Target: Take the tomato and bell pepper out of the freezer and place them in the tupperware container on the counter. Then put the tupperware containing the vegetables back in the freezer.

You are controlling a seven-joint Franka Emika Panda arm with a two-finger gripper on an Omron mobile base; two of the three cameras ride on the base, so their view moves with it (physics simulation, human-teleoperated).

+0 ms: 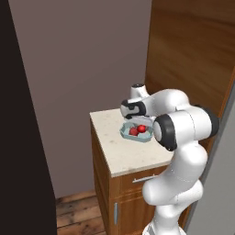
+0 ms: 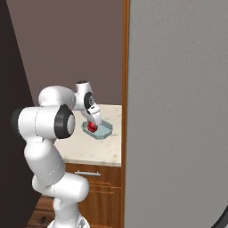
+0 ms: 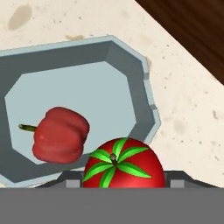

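A: What does the tomato [image 3: 124, 164] look like right now?

B: Round, smooth and bright red, with a green star of leaves and a small dark stem spot in the middle. In the hand view it sits low in the frame, right between the fingers [image 3: 124, 183], over the near rim of the container [image 3: 131, 83].

A: Are the fingers holding it?

B: They stand part-way open, one grey tip on each side of the tomato, close against it. Whether they truly press on it, I cannot tell.

A: And the pepper [image 3: 60, 134]?

B: Darker red, lumpy, lying on its side on the container floor with a thin olive-green stem pointing away from the tomato. It is just beside the tomato, and I cannot tell if they touch.

A: Where is the container?

B: On the beige speckled surface [image 1: 124, 156] of the wooden cabinet, pale blue-grey, shallow, with cut corners and a raised rim. From the left base view two red things show inside it, under the hand. The large grey freezer [image 2: 178, 111] door stands to the right.
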